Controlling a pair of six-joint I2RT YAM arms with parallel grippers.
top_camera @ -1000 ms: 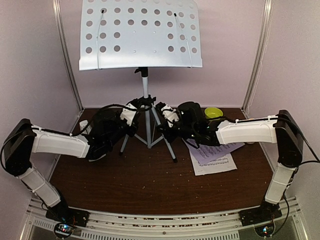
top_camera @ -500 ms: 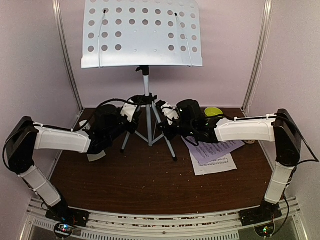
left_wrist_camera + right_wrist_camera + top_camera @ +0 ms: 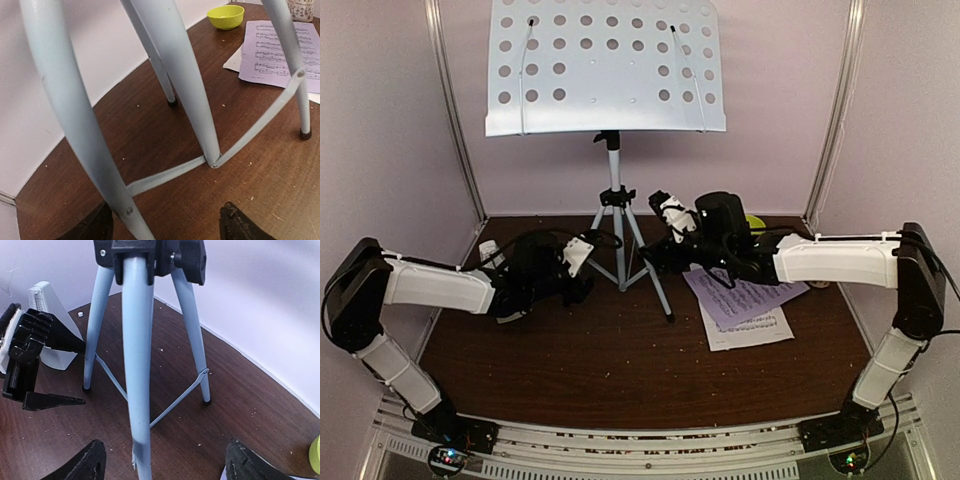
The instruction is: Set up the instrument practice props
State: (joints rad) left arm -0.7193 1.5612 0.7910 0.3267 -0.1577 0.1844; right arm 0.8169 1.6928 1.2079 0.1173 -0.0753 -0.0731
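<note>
Perforated pale metal, the music stand [image 3: 605, 65] stands upright at back centre on its tripod [image 3: 620, 250], with the left gripper [image 3: 582, 262] just left of the legs, the right gripper [image 3: 660, 225] just right, and the two sheet-music pages [image 3: 745, 305] flat on the table [image 3: 570, 370] beneath the right arm, probably the nearer one to lift them. Left wrist: fingers [image 3: 97, 227] apart and empty, a tripod leg just beside one; the pages' staves carry no readable title. Right wrist: fingertips [image 3: 85, 462] wide apart facing the front leg, the metronome [image 3: 50, 325] standing beyond, to the left.
</note>
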